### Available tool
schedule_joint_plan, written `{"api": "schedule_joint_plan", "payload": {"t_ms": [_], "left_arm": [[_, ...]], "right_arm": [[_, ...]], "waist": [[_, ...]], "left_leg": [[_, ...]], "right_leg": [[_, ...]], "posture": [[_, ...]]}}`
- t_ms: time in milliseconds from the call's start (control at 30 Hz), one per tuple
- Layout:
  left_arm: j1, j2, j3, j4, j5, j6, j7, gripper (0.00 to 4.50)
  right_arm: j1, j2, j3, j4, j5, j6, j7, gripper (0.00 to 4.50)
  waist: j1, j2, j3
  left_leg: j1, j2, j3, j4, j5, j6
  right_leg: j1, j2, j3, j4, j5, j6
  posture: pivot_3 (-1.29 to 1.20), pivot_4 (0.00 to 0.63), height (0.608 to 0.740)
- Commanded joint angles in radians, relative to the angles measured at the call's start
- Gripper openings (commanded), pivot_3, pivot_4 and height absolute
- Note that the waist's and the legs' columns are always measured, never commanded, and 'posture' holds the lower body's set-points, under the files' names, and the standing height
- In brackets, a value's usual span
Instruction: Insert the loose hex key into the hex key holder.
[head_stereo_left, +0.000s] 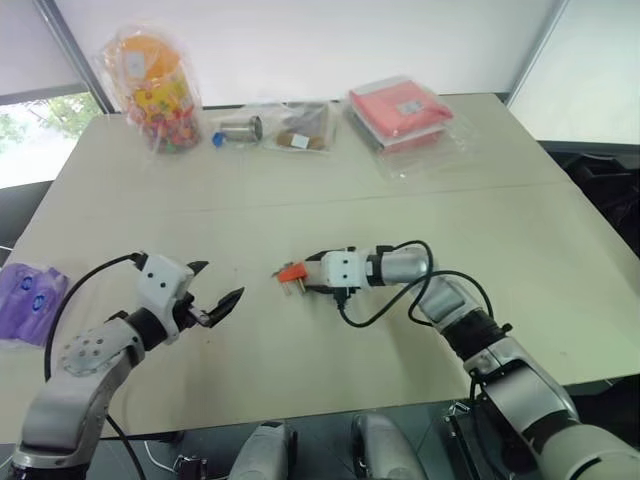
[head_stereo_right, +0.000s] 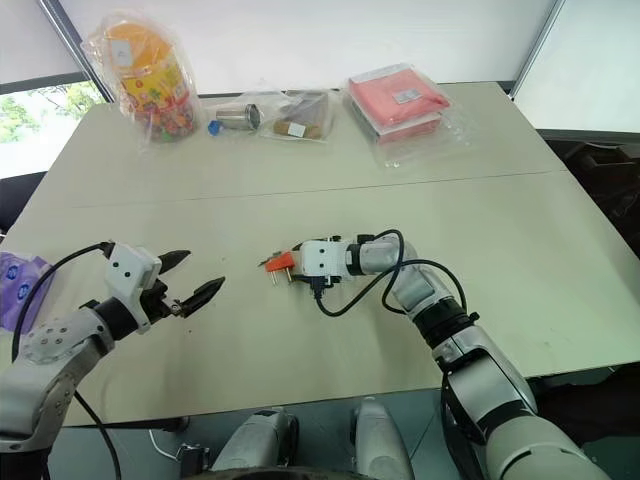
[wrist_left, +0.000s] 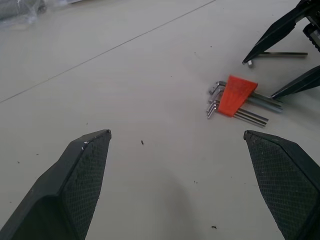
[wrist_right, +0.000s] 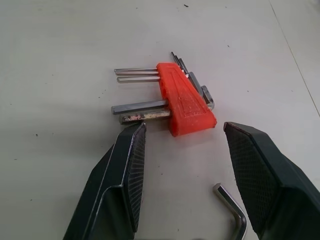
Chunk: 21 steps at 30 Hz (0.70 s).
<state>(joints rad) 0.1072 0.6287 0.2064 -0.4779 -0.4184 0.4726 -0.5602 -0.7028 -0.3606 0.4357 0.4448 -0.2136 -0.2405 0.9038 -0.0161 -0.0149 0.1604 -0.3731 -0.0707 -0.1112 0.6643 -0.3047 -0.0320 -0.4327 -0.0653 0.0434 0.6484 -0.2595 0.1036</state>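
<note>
While the right gripper (wrist_right: 182, 170) is hovering low over the middle of the surface (head_stereo_left: 300, 200) with its jaws parted and holding nothing, one of its fingers (wrist_right: 125, 165) is sitting just beside the longest keys of the hex key holder (wrist_right: 185, 102), and the loose hex key (wrist_right: 232, 212) is lying on the surface between the two fingers, close under the wrist. The left gripper (head_stereo_left: 215, 290) is waiting near the surface's left front, spread wide and empty, well apart from the holder. To do this step well, the right gripper probably needs to draw back a little, centre its pads across the loose key's straight shank rather than its bend, and close only once the holder is out of the pinch. The holder is lying flat, its keys running along the surface with the straight ends pointing toward the front of the surface and the bent ends away. The loose key's full length shows in the left wrist view, so its long axis can be told.
</note>
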Motion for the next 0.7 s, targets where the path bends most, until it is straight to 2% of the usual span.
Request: {"api": "schedule_joint_plan", "payload": {"t_ms": [33,400,700], "left_arm": [[0.01,0.002,0.025,-0.041,0.012,-0.019,0.007,4.45],[0.027,-0.017,0.02,-0.052,0.028,-0.023,0.017,4.45],[0.023,-0.039,-0.009,-0.053,0.053,-0.039,0.024,4.45]], "right_arm": [[-0.02,0.028,0.003,-0.002,0.003,-0.014,0.001,2.56],[-0.019,0.083,0.009,0.001,-0.006,0.026,-0.006,2.56],[-0.081,0.093,-0.011,0.206,0.017,0.109,0.038,2.56]], "waist": [[0.0,0.0,0.0],[0.0,0.0,0.0],[-0.001,0.001,-0.001]], "left_leg": [[0.0,0.0,0.0,0.0,0.0,0.0],[0.0,0.0,0.0,-0.001,0.0,0.0],[0.002,0.0,0.0,-0.001,-0.001,0.002]], "right_leg": [[0.0,0.0,0.0,0.0,0.0,0.0],[0.0,0.0,0.0,0.0,0.0,0.0],[0.002,0.0,0.0,0.0,0.0,0.0]], "posture": [[0.0,0.15,0.74],[0.0,0.15,0.74],[0.0,0.15,0.74]]}}
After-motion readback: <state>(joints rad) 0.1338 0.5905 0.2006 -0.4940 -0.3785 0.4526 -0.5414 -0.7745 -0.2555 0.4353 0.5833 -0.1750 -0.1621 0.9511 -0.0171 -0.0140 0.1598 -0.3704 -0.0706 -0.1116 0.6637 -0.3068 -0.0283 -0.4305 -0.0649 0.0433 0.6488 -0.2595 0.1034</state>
